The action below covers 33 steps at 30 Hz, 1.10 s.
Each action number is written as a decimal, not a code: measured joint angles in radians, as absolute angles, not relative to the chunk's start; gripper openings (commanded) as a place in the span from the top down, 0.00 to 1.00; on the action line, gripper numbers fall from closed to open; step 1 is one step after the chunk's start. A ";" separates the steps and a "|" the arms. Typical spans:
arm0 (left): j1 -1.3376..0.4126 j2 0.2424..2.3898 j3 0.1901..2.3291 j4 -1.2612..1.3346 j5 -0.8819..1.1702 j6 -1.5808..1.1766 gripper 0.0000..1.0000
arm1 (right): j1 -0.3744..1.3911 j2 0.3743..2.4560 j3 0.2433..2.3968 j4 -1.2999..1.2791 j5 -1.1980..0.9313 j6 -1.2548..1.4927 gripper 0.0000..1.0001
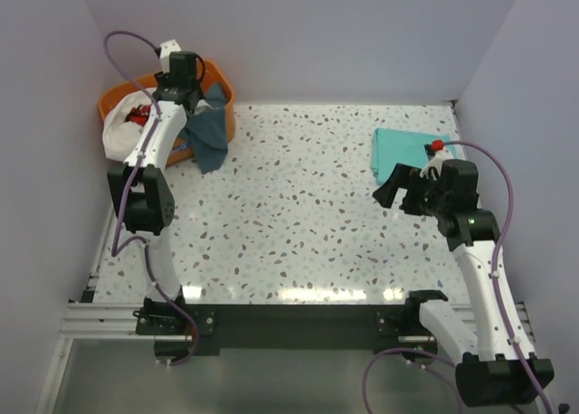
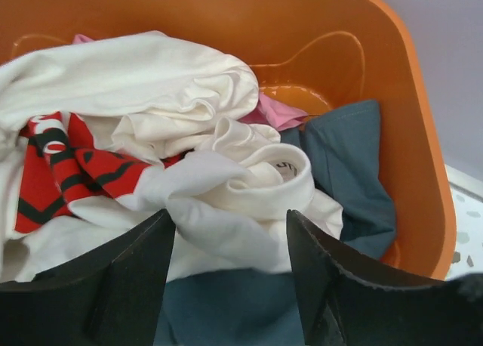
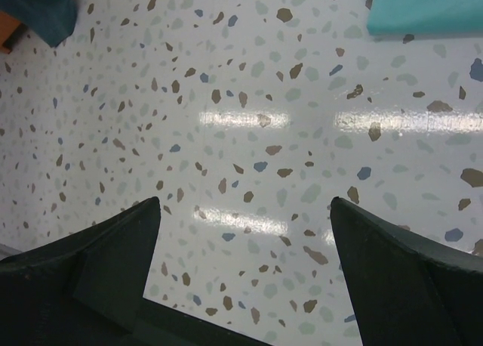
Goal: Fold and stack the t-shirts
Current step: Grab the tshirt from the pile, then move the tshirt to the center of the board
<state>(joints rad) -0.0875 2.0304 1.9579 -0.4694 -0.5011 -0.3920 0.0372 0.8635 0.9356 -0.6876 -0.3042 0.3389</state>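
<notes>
- The left gripper (image 2: pixel 226 229) hangs just above the orange basket (image 2: pixel 426 149). Its fingers are spread apart and hold nothing, and a rolled bunch of the cream-white t-shirt (image 2: pixel 249 187) sits just beyond the tips.
- The right gripper (image 3: pixel 245 210) is likewise spread and empty over the speckled table (image 3: pixel 249 97), well apart from the basket.
- Inside the basket the cream-white t-shirt lies crumpled on top, its red print (image 2: pixel 68 165) creased. A pink t-shirt (image 2: pixel 281 112) peeks from beneath, and a dark grey-blue t-shirt (image 2: pixel 347 165) drapes over the basket's rim.
- A teal-green t-shirt (image 1: pixel 403 150) lies folded flat, far across the table from the basket.
- The shirts are likely light and limp and will bunch when pinched. The raised roll of the cream-white one looks the best hold, pinched shallow so that no lower layers come along.
</notes>
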 measured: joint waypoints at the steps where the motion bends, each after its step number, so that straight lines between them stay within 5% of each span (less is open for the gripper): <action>1: -0.086 2.051 1.976 -0.474 -0.501 -0.389 0.68 | 0.037 0.863 0.936 -0.688 -0.304 0.339 0.01; 2: -0.085 2.083 2.009 -0.495 -0.499 -0.386 1.00 | 0.037 0.864 0.936 -0.689 -0.303 0.339 0.01; 10: -0.080 2.110 2.085 -0.556 -0.456 -0.374 1.00 | 0.037 0.863 0.936 -0.692 -0.297 0.339 0.01; 19: -0.078 1.611 1.909 -0.371 -0.360 -0.376 1.00 | 0.037 0.863 0.936 -0.692 -0.300 0.339 0.01; 27: -0.079 1.636 2.372 -0.217 -0.309 -0.355 1.00 | 0.037 0.864 0.936 -0.691 -0.310 0.343 0.01; 33: -0.079 1.628 2.348 -0.119 -0.309 -0.363 1.00 | 0.037 0.864 0.936 -0.691 -0.310 0.347 0.01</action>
